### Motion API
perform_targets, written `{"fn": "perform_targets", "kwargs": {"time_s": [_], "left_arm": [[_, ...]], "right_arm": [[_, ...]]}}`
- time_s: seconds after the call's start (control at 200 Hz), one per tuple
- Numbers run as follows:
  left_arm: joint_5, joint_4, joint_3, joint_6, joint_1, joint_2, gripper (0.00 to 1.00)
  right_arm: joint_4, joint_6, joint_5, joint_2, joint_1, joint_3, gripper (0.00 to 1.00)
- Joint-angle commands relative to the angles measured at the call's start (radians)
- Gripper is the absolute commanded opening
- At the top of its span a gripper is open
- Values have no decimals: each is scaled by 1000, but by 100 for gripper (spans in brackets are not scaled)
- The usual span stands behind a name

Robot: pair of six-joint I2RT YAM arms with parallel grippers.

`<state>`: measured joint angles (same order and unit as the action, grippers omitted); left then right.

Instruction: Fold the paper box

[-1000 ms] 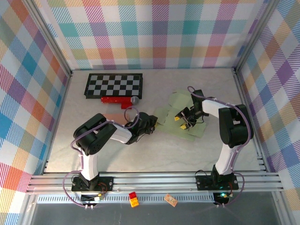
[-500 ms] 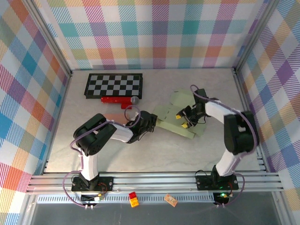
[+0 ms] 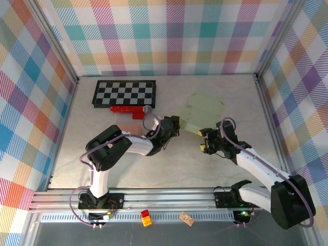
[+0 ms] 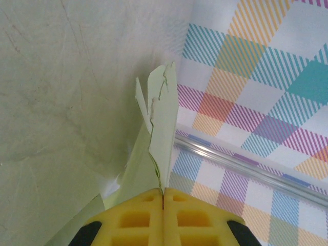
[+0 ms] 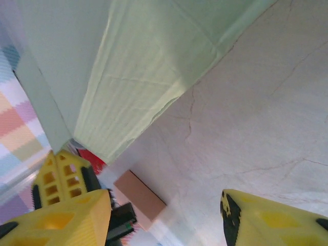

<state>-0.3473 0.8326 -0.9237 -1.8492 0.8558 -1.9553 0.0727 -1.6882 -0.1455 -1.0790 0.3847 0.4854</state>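
**Left arm** (image 3: 110,148): folded low over the table (image 3: 169,169), forearm reaching right toward the centre.

**Left gripper** (image 3: 174,123): pinched shut on the left edge of the paper box (image 3: 204,108). Its yellow fingers (image 4: 138,220) are pressed together with the thin green sheet between them.

**Paper box:** lies right of centre toward the back of the table.

**Right arm** (image 3: 261,171): elbow at the near right, forearm stretched low and leftward.

**Right gripper** (image 3: 203,140): jaws apart, holding nothing, just beside the box's near edge.

**Brown block** (image 3: 128,128): lies on the table near the left arm.
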Motion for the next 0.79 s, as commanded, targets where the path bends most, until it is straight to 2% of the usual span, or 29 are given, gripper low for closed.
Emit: {"fn": "perform_targets", "kwargs": {"time_s": [0.0,0.07,0.345,0.44,0.585,0.79], "left_arm": [[-60,90,-26,-66,19,-19,0],[-77,88,-22,-79,31,-19,0],[-96,86,-13,-110,51,-15,0],[-105,83,-7,-124,61,-15,0],[-108,82,4,-123,65,-11,0],[-99,65,6,-114,66,-2,0]], "right_arm": [[-233,-127,96,-21,23,-50,62],[-331,-126,122,-66,25,-72,63],[-504,-104,144,-210,28,-83,62],[-543,-95,173,-221,28,-81,55],[-512,-72,169,-210,29,-64,36],[-478,-65,198,-188,20,-63,24]]}}
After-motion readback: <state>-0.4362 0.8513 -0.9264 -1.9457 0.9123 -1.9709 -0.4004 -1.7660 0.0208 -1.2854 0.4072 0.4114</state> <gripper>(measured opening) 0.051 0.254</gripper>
